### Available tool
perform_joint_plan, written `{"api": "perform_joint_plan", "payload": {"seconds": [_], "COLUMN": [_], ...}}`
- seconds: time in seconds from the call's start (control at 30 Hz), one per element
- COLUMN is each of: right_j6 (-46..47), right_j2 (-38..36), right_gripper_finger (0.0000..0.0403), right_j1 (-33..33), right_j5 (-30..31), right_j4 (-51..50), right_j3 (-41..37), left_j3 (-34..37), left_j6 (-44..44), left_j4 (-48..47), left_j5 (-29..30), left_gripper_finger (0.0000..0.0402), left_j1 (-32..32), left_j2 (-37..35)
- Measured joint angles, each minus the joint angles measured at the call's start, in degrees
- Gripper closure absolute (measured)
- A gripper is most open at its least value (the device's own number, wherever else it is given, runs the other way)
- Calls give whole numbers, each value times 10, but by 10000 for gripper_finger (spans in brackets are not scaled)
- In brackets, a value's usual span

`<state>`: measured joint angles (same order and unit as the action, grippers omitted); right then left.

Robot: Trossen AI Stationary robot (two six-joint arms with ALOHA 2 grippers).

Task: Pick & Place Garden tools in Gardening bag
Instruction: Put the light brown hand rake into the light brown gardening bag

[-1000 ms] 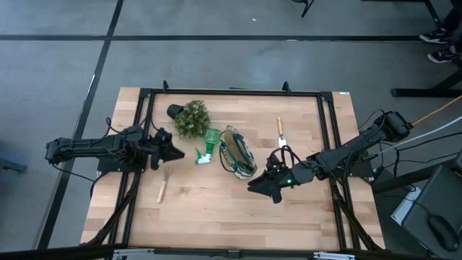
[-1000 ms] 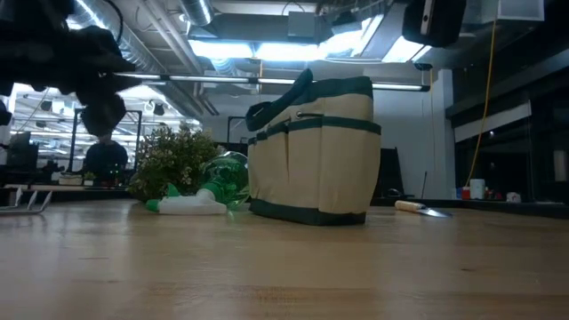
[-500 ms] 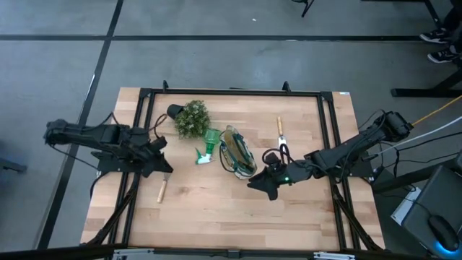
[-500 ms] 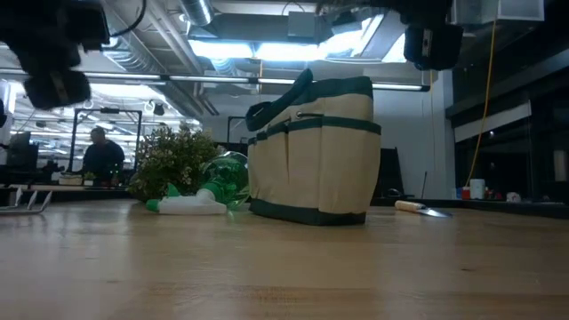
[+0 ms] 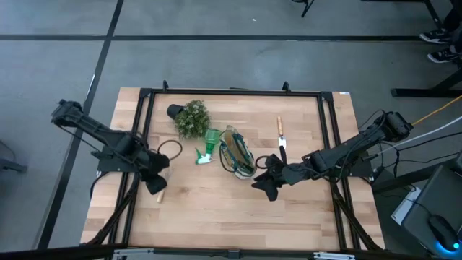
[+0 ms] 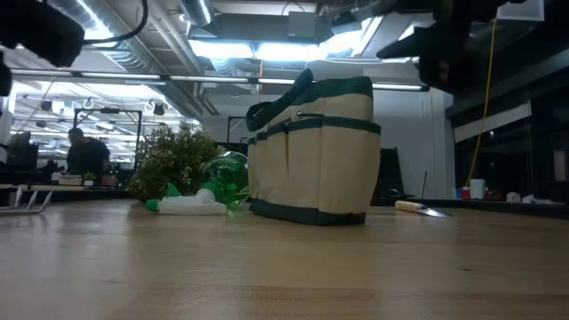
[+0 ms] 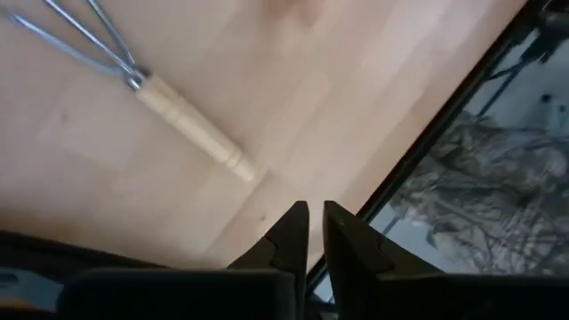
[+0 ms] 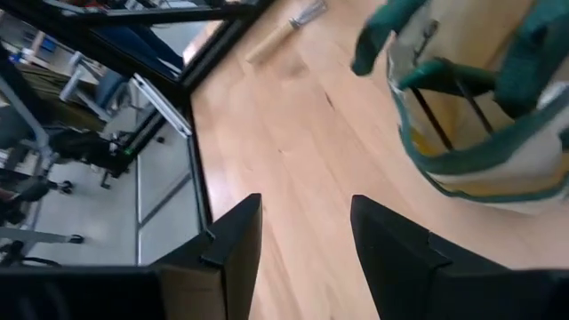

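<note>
The beige bag (image 5: 237,152) with green trim stands upright mid-table, open end up. A green-and-white plastic piece (image 5: 206,149) lies on its side just left of the bag. A wooden-handled tool with a metal blade (image 5: 280,133) lies flat to the bag's right. A wooden-handled fork with wire tines (image 7: 169,102) lies flat near the left. My left gripper (image 7: 315,238) is shut and empty above the fork; in the high view (image 5: 157,183) it hides all but the handle's end. My right gripper (image 8: 302,240) is open and empty, near the bag's right side (image 5: 263,185). Dark rods (image 8: 436,111) show inside the bag.
A bushy green plant in a black pot (image 5: 190,119) lies on its side at the back left, close to the plastic piece. A black frame (image 5: 231,92) runs round the table's edges. Bare wood lies along the near edge (image 5: 231,217). A person shows far off in the room (image 6: 78,153).
My left gripper has gone from beside the plant and plastic piece toward the table's near edge and now stands over the fork. The fork, bag and other tools have stayed where they were.
</note>
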<state>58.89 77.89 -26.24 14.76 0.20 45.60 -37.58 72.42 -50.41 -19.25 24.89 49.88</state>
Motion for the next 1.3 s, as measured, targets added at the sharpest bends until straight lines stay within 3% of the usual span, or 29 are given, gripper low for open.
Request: {"api": "perform_joint_plan", "payload": {"seconds": [0.4,0.63,0.87,1.13,1.3], "right_j6": [0,0,0,0,2], "right_j2": [0,0,0,0,0], "right_gripper_finger": [228,227,227,227,227], "right_j1": [0,0,0,0,0], "right_j5": [-43,-82,-81,-81,-79], "right_j4": [-39,-46,-45,-43,-43], "right_j3": [0,0,0,0,0], "left_j3": [0,40,80,78,80], "left_j6": [104,194,192,163,116], "left_j4": [13,40,133,128,123], "left_j5": [54,77,160,146,145], "left_gripper_finger": [259,226,224,235,289], "left_j1": [37,36,36,36,36], "left_j2": [89,153,201,253,250]}}
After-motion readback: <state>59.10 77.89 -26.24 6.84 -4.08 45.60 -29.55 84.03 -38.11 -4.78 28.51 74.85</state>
